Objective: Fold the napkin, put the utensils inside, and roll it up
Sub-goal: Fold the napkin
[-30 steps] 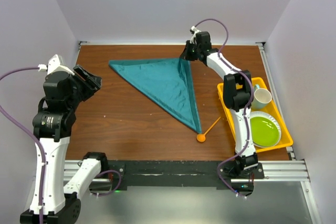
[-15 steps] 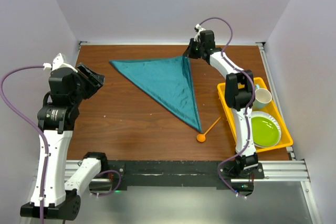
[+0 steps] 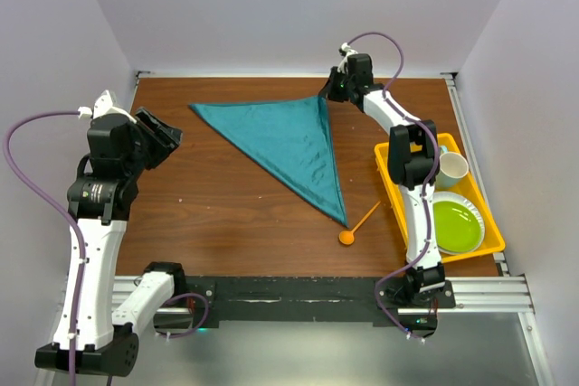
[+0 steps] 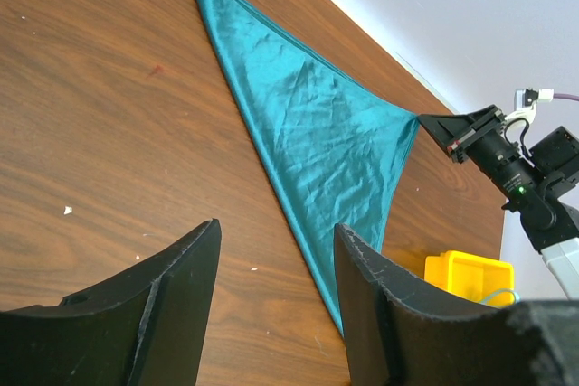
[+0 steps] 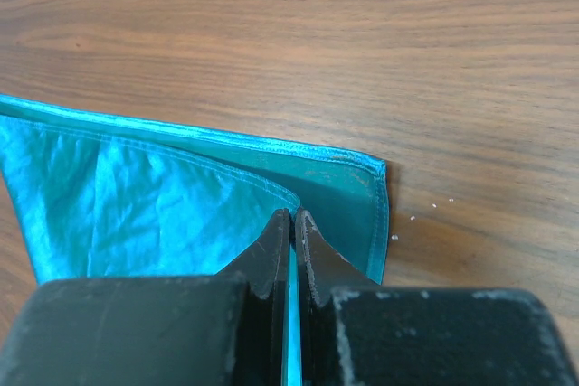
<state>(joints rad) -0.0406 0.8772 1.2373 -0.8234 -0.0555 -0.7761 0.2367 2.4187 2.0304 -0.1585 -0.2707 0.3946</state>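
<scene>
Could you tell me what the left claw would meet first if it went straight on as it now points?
Most likely the napkin, near its long edge, or the bare table just beside it; the open left claw aims there, though depth is unclear.

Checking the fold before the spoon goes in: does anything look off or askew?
Only slightly. At the far right corner of the napkin, where the shut right gripper pinches it, the top layer stops short of the bottom layer's corner, so the edges don't line up. The spoon lies beside the near tip; nothing is spilled.
</scene>
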